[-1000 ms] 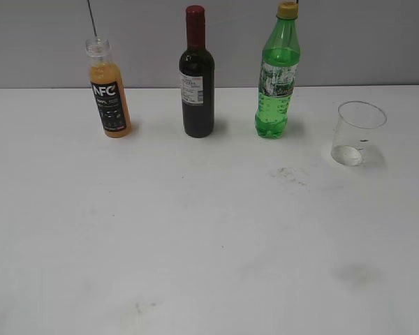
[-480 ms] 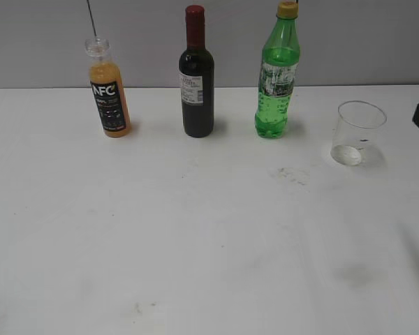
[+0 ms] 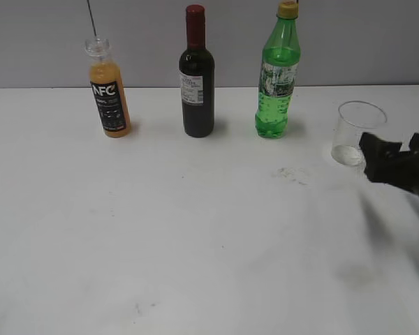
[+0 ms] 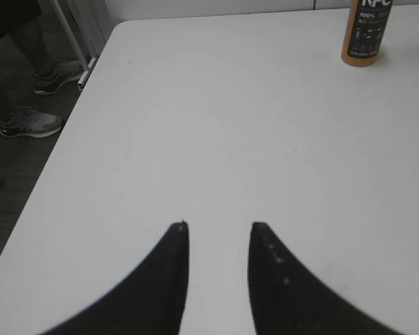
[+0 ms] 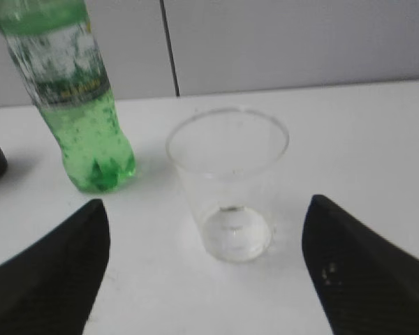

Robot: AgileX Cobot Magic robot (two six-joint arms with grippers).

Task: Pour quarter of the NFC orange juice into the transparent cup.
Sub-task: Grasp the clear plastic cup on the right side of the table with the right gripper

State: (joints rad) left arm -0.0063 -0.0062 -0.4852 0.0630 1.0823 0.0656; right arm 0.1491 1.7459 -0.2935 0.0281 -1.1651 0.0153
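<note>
The NFC orange juice (image 3: pixel 109 94) stands uncapped at the back left of the white table; its lower part shows at the top right of the left wrist view (image 4: pixel 366 31). The transparent cup (image 3: pixel 356 129) stands empty at the back right. My right gripper (image 3: pixel 394 159) is open wide, just in front and right of the cup. In the right wrist view the cup (image 5: pixel 229 181) stands ahead of and between the open fingers (image 5: pixel 206 216), untouched. My left gripper (image 4: pixel 218 227) is open and empty over bare table, far from the juice, and out of the exterior view.
A dark wine bottle (image 3: pixel 196 77) and a green soda bottle (image 3: pixel 278 73) stand between juice and cup at the back. The green bottle is left of the cup in the right wrist view (image 5: pixel 70 98). The table's left edge (image 4: pixel 70 125) drops to the floor, where shoes show.
My right gripper has come in from the right edge of the exterior view and now sits close to the transparent cup. Bottles and cup have not moved.
</note>
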